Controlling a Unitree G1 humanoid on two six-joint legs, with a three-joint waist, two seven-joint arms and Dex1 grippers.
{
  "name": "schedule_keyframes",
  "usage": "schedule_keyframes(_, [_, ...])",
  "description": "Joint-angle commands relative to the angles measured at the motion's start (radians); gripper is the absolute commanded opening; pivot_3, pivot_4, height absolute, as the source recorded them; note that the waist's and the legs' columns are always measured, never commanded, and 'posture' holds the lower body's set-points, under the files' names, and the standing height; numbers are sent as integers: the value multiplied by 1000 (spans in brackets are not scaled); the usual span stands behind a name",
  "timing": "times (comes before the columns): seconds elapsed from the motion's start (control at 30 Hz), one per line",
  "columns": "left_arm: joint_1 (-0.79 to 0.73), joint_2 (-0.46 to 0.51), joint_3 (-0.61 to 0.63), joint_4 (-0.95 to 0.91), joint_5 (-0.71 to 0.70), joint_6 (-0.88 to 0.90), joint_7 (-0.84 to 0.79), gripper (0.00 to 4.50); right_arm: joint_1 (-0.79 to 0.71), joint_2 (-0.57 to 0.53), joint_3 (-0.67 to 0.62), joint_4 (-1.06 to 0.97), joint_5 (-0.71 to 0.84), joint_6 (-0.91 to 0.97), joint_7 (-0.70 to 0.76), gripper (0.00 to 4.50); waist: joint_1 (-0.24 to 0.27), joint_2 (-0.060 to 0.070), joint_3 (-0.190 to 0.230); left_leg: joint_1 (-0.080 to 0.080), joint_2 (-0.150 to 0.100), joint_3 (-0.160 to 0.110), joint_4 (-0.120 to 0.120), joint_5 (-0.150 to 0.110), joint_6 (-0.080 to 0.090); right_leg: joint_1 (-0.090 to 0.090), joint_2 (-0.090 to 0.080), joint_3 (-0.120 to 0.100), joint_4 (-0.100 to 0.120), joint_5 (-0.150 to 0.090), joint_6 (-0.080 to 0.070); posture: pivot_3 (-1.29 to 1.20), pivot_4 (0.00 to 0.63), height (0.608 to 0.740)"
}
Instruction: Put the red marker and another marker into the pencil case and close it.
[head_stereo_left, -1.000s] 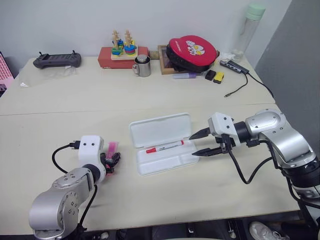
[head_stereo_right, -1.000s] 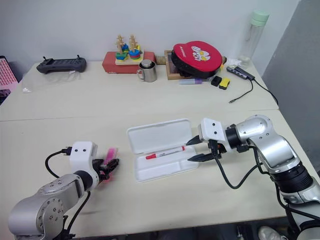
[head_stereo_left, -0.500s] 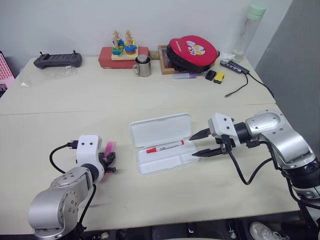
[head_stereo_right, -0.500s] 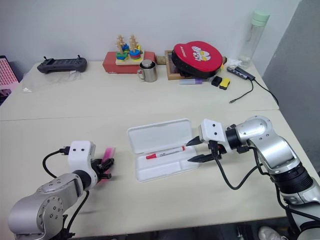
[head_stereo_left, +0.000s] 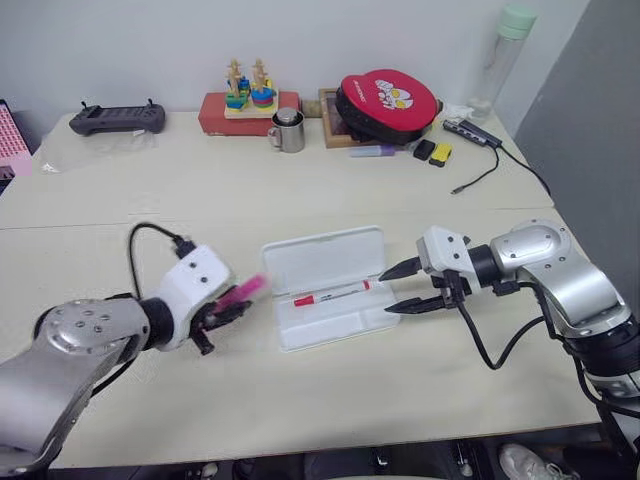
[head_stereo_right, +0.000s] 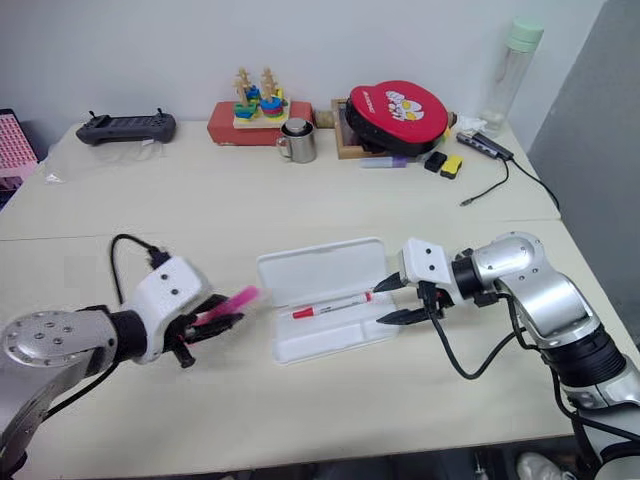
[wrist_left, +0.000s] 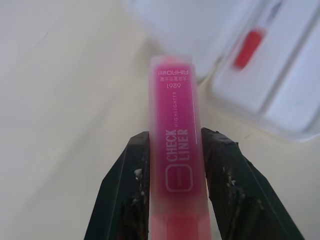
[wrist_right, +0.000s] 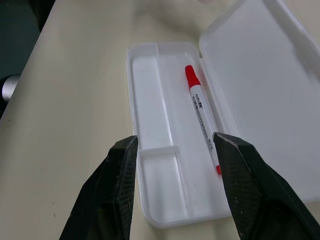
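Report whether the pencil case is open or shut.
Open. The pencil case has its lid folded back flat on the table, leaving the compartments exposed, and the red marker lies inside the tray.

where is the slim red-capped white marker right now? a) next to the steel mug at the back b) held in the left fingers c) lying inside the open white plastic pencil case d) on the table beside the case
c: the slim red-capped white marker lies in the long compartment of the open white plastic pencil case, while the left gripper holds the thick pink highlighter.
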Motion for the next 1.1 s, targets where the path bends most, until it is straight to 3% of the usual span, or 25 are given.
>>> schedule_keyframes(0.03, [-116, 0, -179, 62, 25, -133, -91, 1210, -13, -7, -15, -19, -3, -9, 1, 2477, -1, 0, 0, 0, 0, 0, 0, 0, 0, 0, 0, 0, 0, 0, 0, 0, 150, 740])
schedule_keyframes(0.23, [-200, -36, -360, 171, 90, -278, -166, 1210, -16, -10, -16, -24, -6, -4, -6, 2477, -4, 1, 0, -1, 1, 0, 0, 0, 0, -1, 1, 0, 0, 0, 0, 0, 150, 740])
schedule_keyframes(0.47, [-249, -108, -473, 270, 164, -381, -198, 1210, -8, -21, -25, -39, 0, 8, -12, 2477, -1, 1, 0, -1, 1, 0, 1, 0, 0, -1, 1, 0, 0, 0, 0, 0, 150, 740])
schedule_keyframes(0.93, [-293, -177, -527, 334, 217, -434, -261, 1210, 2, -31, -33, -61, 6, 26, -18, 2477, -1, 1, 0, -1, 1, 0, 1, 0, 0, -1, 1, 0, 2, 0, 0, 0, 150, 740])
schedule_keyframes(1.0, [-302, -186, -531, 343, 213, -433, -276, 1923, 2, -30, -32, -62, 5, 28, -19, 2477, -1, 1, 0, -1, 1, 0, 1, 0, 0, -1, 1, 0, 2, 0, 0, 0, 150, 740])
schedule_keyframes(1.1, [-316, -205, -524, 347, 219, -422, -268, 2459, 2, -29, -32, -65, 6, 33, -21, 2477, -1, 1, 0, -1, 1, 0, 1, 0, 0, -1, 1, 0, 2, 0, 0, 0, 150, 740])
